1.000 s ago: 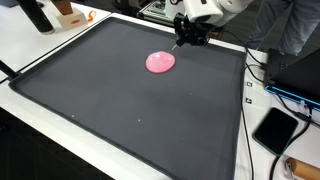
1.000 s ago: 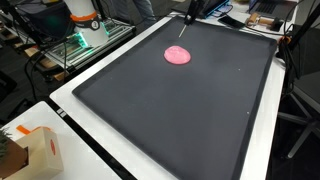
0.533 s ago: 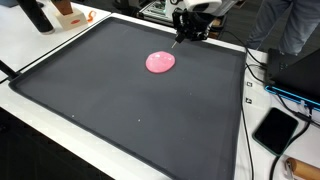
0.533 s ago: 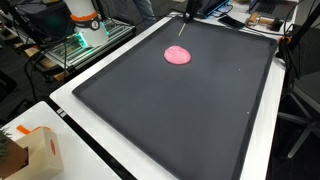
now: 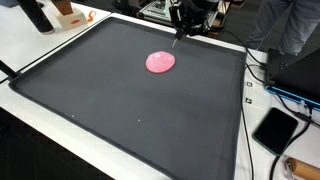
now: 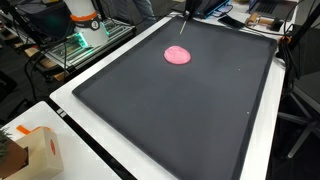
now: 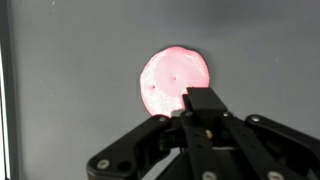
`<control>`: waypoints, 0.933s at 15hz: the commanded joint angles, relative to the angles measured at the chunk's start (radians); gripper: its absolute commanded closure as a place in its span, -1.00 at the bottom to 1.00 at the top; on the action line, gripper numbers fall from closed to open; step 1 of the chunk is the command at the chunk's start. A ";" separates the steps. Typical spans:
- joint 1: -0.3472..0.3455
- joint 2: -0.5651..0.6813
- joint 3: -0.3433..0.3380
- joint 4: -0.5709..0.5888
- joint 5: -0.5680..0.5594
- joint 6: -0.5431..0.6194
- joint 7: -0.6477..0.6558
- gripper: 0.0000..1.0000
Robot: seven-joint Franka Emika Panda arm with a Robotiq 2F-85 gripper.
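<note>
Risen slightly, gripper (image 5: 186, 26) hangs over the mat's (image 5: 110, 100) far edge, jaws closed on a thin rod (image 5: 179, 38). Pink disc (image 5: 160, 62) lies flat near the rod tip, untouched. Risk: a skewed descent could shove the disc sideways or loosen the rod.

The round pink disc (image 7: 175, 80) looks like soft, glossy dough; the dark grey mat (image 5: 120, 110) beneath is matt, and my black pincer (image 7: 205, 100) is dull.
</note>
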 commanded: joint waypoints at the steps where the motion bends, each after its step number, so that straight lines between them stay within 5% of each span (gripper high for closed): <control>1: -0.035 -0.071 0.016 -0.058 0.043 0.033 -0.025 0.94; 14: -0.053 -0.159 0.029 0.012 0.058 -0.028 0.013 0.94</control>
